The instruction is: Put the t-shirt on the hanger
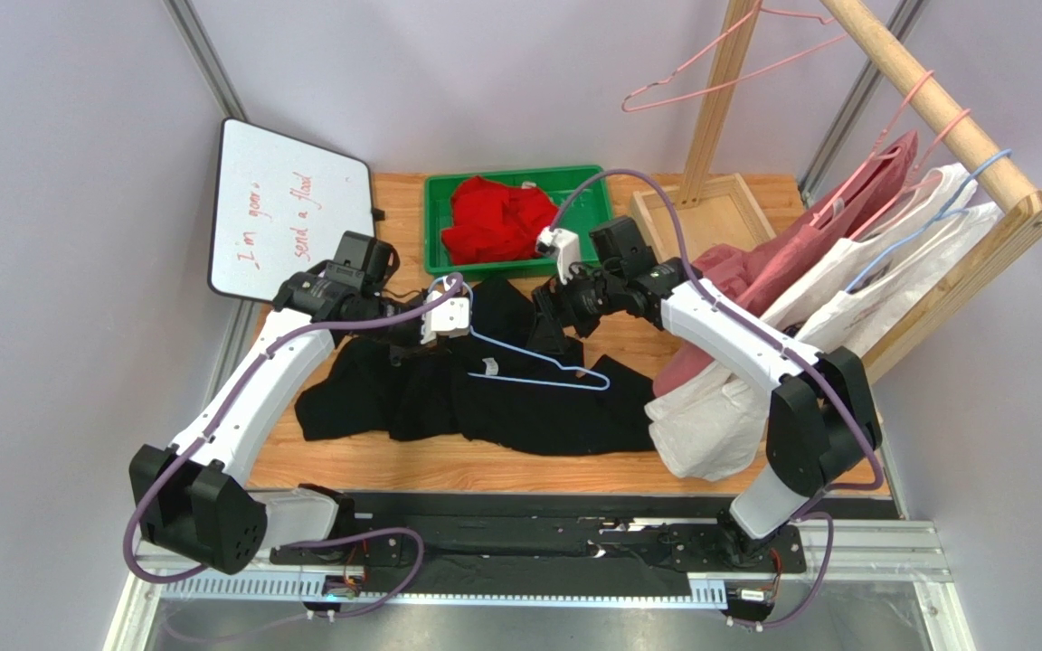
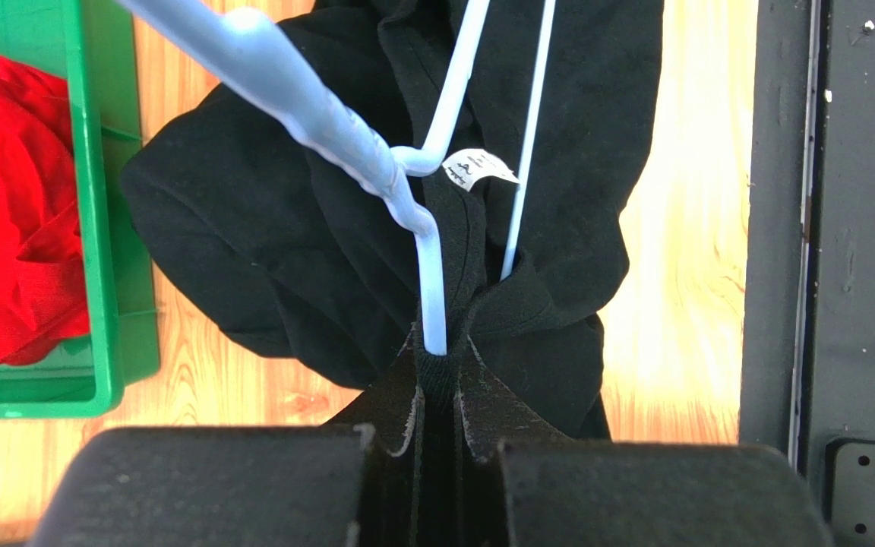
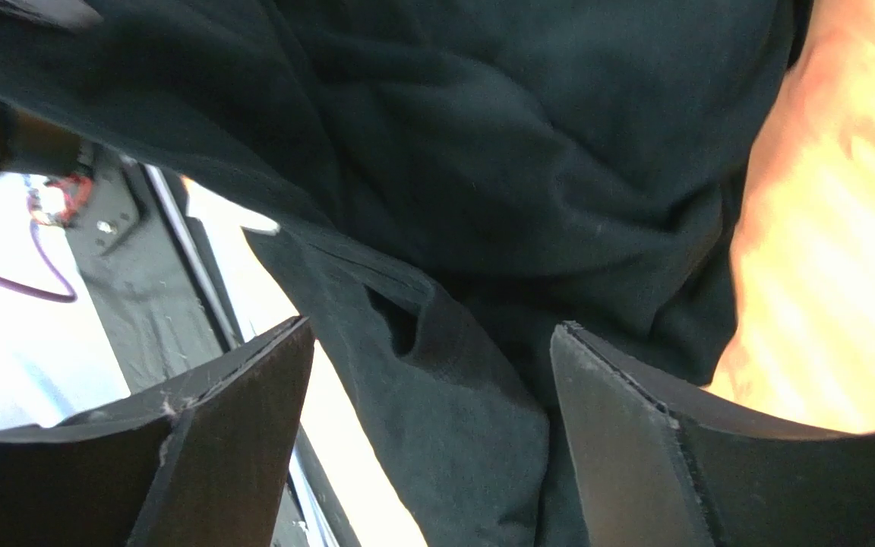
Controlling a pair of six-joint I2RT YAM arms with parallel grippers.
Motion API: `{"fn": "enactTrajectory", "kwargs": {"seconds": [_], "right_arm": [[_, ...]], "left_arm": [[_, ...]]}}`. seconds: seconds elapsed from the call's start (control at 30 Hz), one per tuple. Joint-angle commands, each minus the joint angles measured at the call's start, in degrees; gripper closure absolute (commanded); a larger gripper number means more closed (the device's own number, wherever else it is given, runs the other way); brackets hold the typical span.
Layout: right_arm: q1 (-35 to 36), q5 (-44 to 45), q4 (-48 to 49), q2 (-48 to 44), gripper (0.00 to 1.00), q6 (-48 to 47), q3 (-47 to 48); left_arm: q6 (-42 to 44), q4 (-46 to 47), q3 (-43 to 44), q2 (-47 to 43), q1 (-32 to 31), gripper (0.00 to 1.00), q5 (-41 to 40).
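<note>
The black t-shirt [image 1: 540, 414] lies crumpled across the wooden table [image 1: 350, 455]. The light-blue wire hanger [image 1: 554, 384] is held up at my left gripper, partly inside the fabric. My left gripper [image 1: 421, 337] is shut on the shirt's collar, and the hanger's wire runs into that pinch. In the left wrist view the gripper [image 2: 440, 359] shows black fabric between its pads; the hanger [image 2: 294, 91] rises up-left and the white neck tag [image 2: 479, 169] hangs beside it. My right gripper [image 1: 554, 309] is open just above the shirt. In its wrist view [image 3: 431, 331] a fold of the t-shirt [image 3: 499, 137] lies between the spread fingers.
A green bin [image 1: 595, 183] with a red garment [image 1: 499, 224] stands at the back centre. A whiteboard [image 1: 282, 204] leans at back left and a wooden tray [image 1: 696, 217] sits at back right. A wooden rack [image 1: 948, 122] on the right holds pink and white shirts [image 1: 880, 258] and a pink hanger [image 1: 730, 75].
</note>
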Motion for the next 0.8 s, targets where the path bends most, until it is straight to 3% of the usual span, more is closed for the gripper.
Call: {"fn": "enactTrajectory", "kwargs": {"seconds": [0.0,0.17,0.37,0.47,0.5,0.57,0.77], "right_arm": [[3.1,6.6,-0.8,1.0,0.23,0.1,-0.2],[4.9,9.7,-0.1,5.2,0.26,5.4,0.7],[5.9,15.6,-2.8,7.2,0.36,4.7,0.8],[3.3,18.0,-4.4,6.4,0.55,5.0,0.1],[2.5,18.5,-4.8,5.8,0.74,4.8,-0.1],[0.2,19.4,-5.8,4.2,0.97,4.1,-1.0],[-4.3,20.7,-7.7,0.4,1.00,-1.2,-4.2]], "left_arm": [[-0.7,1.9,-0.3,-2.8,-0.5,1.00,1.2],[-1.6,2.3,-0.9,-4.1,-0.6,1.00,0.2],[-4.5,2.5,-1.9,-6.1,-0.6,1.00,-2.1],[-7.2,2.6,-2.4,-7.6,-0.5,1.00,-5.2],[-7.8,2.4,-2.7,-8.2,-0.2,1.00,-7.1],[-9.4,2.7,-4.2,-10.3,1.6,1.00,-8.1],[-13.4,9.4,-8.6,-12.9,4.2,1.00,-19.6]]}}
